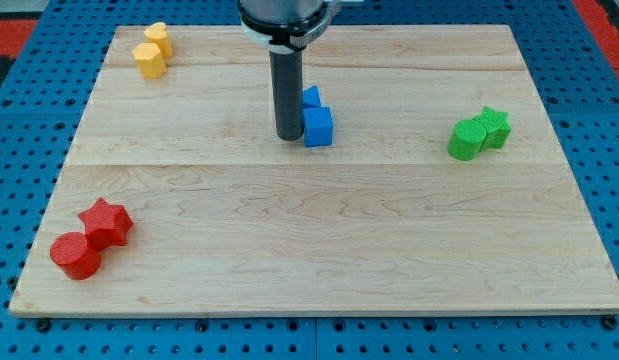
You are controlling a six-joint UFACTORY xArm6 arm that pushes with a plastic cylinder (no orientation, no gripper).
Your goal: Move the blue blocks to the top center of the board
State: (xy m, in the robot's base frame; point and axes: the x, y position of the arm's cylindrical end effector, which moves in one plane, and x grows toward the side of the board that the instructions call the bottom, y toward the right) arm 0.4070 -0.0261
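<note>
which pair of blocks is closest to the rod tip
The blue pair: the blue cube sits right beside my tip on the view's right, the other blue block just behind it. The yellow, green and red pairs lie near the board's edges.

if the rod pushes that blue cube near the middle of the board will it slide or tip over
The blue cube looks squat and flat-faced, so it should slide, not roll or tip. The smooth wooden board probably gives little drag. My tip sits at its left, so an off-centre push may turn it.
</note>
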